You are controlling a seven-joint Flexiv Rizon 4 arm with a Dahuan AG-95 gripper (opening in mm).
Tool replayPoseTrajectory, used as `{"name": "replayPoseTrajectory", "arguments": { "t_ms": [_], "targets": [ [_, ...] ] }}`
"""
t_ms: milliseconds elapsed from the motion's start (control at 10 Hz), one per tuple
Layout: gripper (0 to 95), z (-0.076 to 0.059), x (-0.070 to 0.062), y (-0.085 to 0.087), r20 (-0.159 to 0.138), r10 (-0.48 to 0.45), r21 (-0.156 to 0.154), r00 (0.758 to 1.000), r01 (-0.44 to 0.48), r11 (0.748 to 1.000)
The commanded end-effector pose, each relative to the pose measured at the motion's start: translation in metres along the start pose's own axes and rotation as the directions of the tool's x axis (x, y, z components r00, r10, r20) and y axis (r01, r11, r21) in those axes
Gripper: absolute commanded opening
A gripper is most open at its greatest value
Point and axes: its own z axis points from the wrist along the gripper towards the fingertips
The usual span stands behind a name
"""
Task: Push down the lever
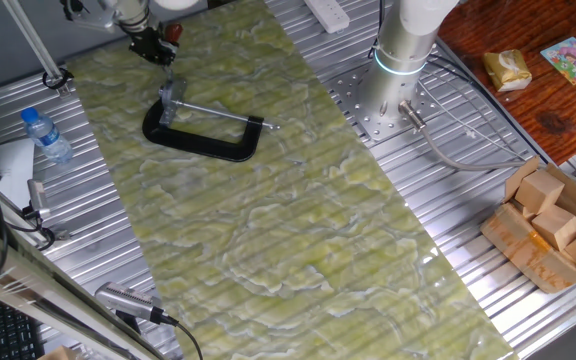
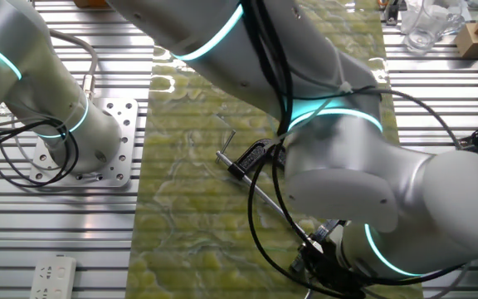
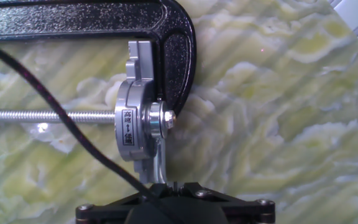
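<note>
One fixed view: I see the clamp lying flat on the green mat of the bench. My tool hangs over its far end, just above the silver block.
Lever: too small here for me to pick out; it is at that block end.
Around: a bottle to the left, wooden blocks in a box to the right.
Other fixed view: the arm covers most of the clamp. I see only the screw rod, one black end and part of the silver block. The tool's black end shows at the bottom.
Hand view: the block sits at the curved end of the black frame. The lever points from the block toward the tool body, very near or touching; I cannot tell which.
Tool state: it is closed.
</note>
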Motion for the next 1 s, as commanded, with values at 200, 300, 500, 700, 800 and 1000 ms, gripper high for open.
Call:
{"name": "replayPoseTrajectory", "arguments": {
  "t_ms": [200, 300, 500, 700, 800, 1000],
  "targets": [
    [0.0, 0.006, -0.002, -0.001, 0.007, 0.001, 0.009, 1.0, -0.001, 1.0],
    [0.0, 0.008, -0.003, -0.001, 0.009, 0.003, 0.011, 1.0, -0.003, 1.0],
    [0.0, 0.012, -0.004, -0.001, 0.018, 0.005, 0.014, 1.0, -0.005, 1.0],
    [0.0, 0.013, -0.005, -0.001, 0.02, 0.007, 0.017, 1.0, -0.007, 1.0],
    [0.0, 0.013, -0.005, -0.001, 0.02, 0.006, 0.018, 1.0, -0.006, 1.0],
    [0.0, 0.004, -0.003, -0.002, 0.022, 0.014, 0.013, 1.0, -0.014, 1.0]
  ]
}}
